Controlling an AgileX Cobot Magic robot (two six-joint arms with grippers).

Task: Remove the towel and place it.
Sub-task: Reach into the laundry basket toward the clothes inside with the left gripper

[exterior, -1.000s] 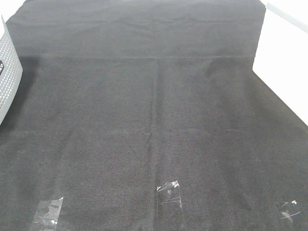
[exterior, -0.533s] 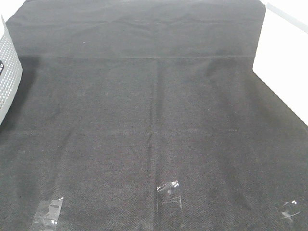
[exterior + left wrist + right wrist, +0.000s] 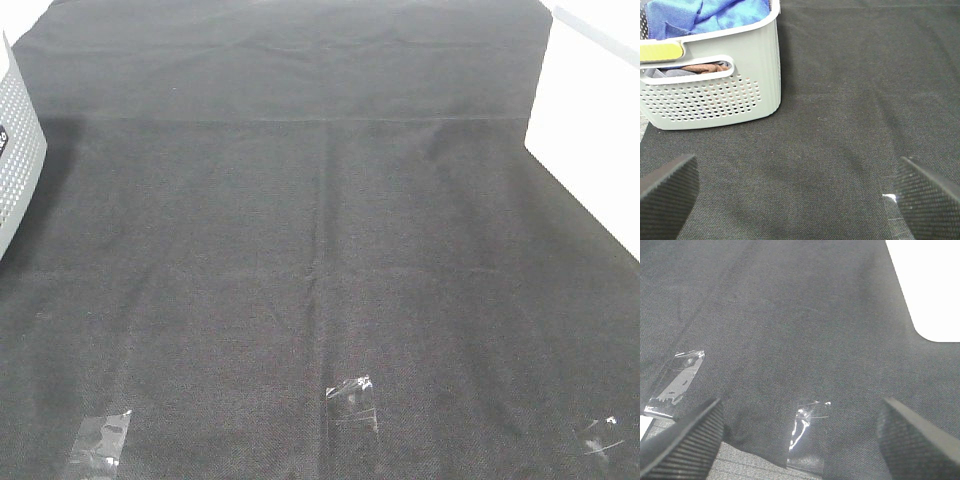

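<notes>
Bright royal-blue microfibre towel [image 3: 715, 15]: bunched inside pale grey perforated plastic basket [image 3: 715, 95], on top of brownish cloth [image 3: 702, 66] glimpsed through handle slot. Crumpled, so no clear long axis.
Left gripper [image 3: 800, 200]: jaws spread wide, empty, high over black table cloth [image 3: 850, 100]. Basket ahead of it, offset to outer side, not touching.
Right gripper [image 3: 800, 440]: spread wide, empty. No towel ahead, only clear tape patches [image 3: 675, 382].
Judgement: left arm nearer. Reach forward-outward, rise over basket rim, descend into towel.
</notes>
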